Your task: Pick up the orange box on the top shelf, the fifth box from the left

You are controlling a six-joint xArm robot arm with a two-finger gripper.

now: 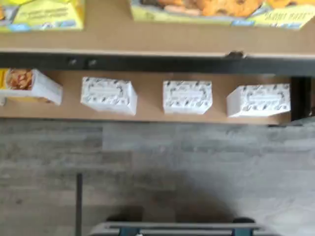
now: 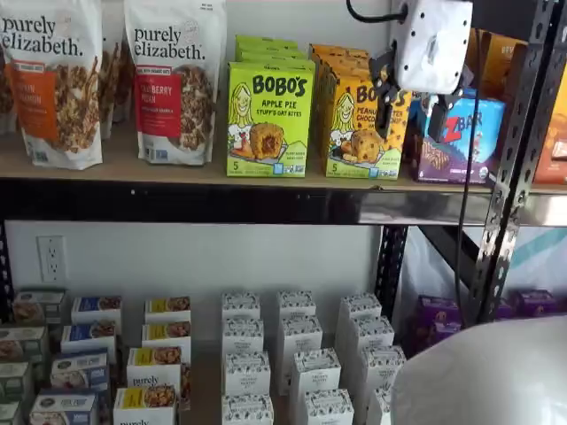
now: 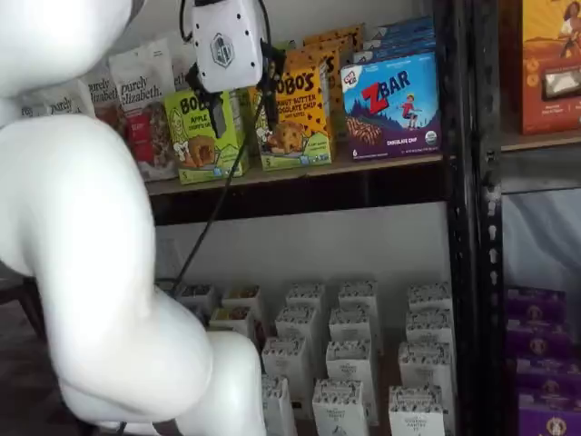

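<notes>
I read "BOBO'S" on the orange box (image 3: 298, 113); gripper (image 3: 229, 74) hangs before it, finger state unclear.

A mock retail aisle is being shown: packaged groceries are being displayed in rows, labels facing out, on the top shelf (image 2: 133, 168) with its black metal upright (image 3: 463, 218). Small white boxes (image 2: 297, 363) are being stocked below, above grey plank flooring (image 1: 197, 167).
</notes>
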